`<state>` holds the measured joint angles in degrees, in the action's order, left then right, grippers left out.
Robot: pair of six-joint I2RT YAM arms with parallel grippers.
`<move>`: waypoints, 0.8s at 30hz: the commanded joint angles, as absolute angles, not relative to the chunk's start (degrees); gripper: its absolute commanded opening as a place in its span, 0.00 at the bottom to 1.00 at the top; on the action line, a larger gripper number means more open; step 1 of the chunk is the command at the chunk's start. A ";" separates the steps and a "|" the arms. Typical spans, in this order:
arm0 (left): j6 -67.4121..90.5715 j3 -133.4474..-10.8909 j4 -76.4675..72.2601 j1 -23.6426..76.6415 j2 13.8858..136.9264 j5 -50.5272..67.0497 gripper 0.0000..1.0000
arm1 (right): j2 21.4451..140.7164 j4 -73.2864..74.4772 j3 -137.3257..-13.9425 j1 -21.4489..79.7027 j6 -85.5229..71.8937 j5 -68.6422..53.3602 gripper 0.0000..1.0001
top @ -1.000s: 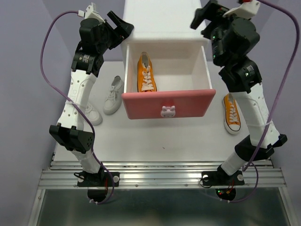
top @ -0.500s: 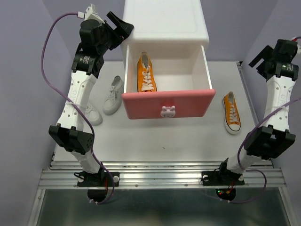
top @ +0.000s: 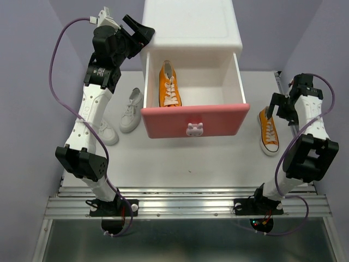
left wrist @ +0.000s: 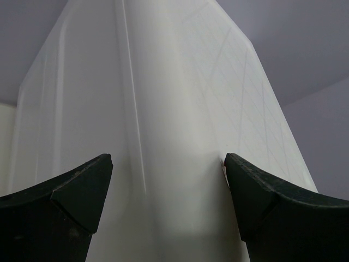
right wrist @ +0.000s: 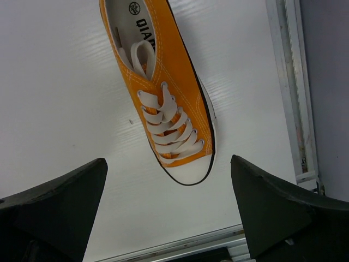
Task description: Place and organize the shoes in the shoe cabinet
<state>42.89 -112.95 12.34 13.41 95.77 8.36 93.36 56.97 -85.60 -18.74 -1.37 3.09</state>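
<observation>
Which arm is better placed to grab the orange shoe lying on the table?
Right. The right jaws hang open over that shoe; the left jaws straddle a far corner of the cabinet.

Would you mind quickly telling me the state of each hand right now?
Left hand: closed on the shoe cabinet corner.
Right hand: open, empty, over the orange shoe on the table.
</observation>
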 commanded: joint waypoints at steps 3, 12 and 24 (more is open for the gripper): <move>35.68 -107.93 31.20 12.39 100.72 5.10 0.93 | 96.41 53.26 -87.27 -18.90 0.18 2.37 1.00; 35.86 -106.96 31.03 12.39 99.85 4.48 0.93 | 101.94 50.89 -85.26 -16.61 -1.04 2.80 0.95; 34.81 -104.77 31.90 12.39 98.35 3.52 0.93 | 104.59 47.64 -80.07 -16.61 -3.86 7.12 0.74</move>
